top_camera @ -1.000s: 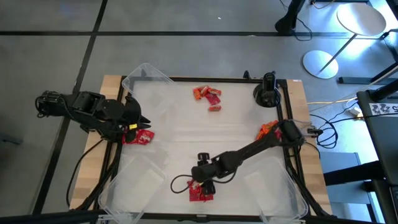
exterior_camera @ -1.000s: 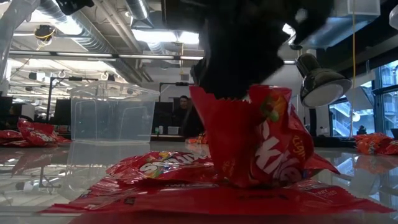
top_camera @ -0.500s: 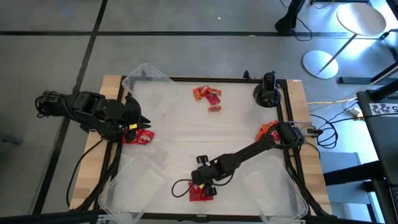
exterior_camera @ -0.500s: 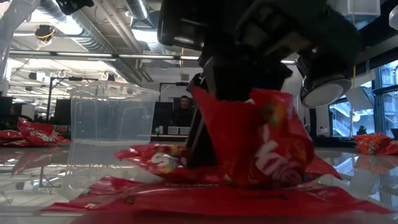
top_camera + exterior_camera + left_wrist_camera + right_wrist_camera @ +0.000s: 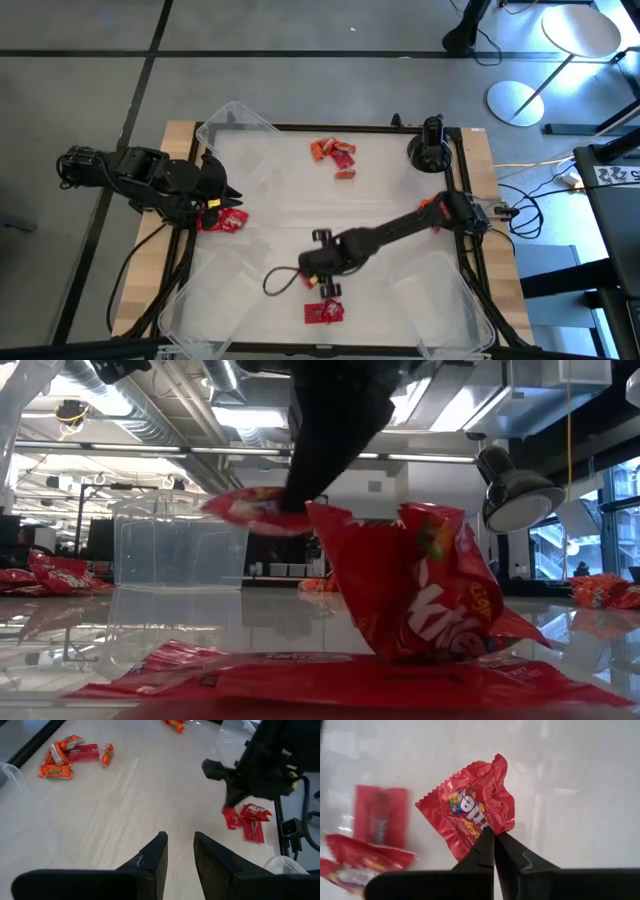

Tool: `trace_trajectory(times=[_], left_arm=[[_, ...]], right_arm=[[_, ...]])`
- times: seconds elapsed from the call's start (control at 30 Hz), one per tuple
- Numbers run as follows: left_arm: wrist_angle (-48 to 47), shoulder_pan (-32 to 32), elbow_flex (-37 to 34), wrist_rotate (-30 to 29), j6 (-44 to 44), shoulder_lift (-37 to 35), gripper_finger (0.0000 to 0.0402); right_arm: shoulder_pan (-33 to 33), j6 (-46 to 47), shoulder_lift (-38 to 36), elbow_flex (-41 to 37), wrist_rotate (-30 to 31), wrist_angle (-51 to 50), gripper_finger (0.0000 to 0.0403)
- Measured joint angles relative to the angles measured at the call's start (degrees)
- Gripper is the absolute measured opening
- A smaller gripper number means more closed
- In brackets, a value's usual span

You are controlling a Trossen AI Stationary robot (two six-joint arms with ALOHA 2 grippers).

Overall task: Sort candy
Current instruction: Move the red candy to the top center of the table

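The right end effector [image 5: 494,836] is clenched on one edge of a red Skittles packet [image 5: 470,810], lifted clear of the bench [image 5: 400,200] above the remaining red packets [image 5: 323,312] near the front edge. Its destination is probably the candy pile at the far centre. The left end effector [image 5: 178,851] waits at the left edge, slightly parted and apparently empty.

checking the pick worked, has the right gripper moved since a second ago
Yes. The right gripper, shut on a red packet, has lifted up and away from the red candy pile at the table's near edge.
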Motion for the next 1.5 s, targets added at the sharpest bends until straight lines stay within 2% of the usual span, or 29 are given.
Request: trace_trajectory(times=[0.2,0.4,0.57,0.9,1.17,1.3,1.5], left_arm=[[0.00,0.00,0.00,-0.02,-0.04,0.00,0.0086],[-0.02,0.00,0.00,-0.02,-2.05,-0.01,0.0086],[0.12,0.00,0.00,-0.02,-2.05,0.06,0.0086],[0.13,0.00,0.00,-0.10,-2.84,0.07,0.0086],[0.15,0.00,0.00,-0.13,-3.19,0.07,0.0086],[0.13,0.00,0.00,-0.15,-3.21,0.07,0.0086],[0.13,0.00,0.00,-0.26,-3.23,0.07,0.0086]], right_arm=[[-6.32,-2.87,-6.68,-3.79,4.87,-6.75,0.0001],[-14.80,-3.05,-16.74,-15.34,5.40,-5.10,0.0001],[-23.94,1.99,-22.00,-23.28,4.37,-0.91,0.0000],[-36.22,4.76,-21.63,-27.44,3.69,5.70,0.0000],[-39.61,5.87,-17.06,-27.96,-0.68,5.84,0.0008],[-39.51,7.06,-15.51,-27.96,0.98,5.70,0.0035],[-39.53,8.69,-15.41,-27.94,6.17,5.66,0.0113]])
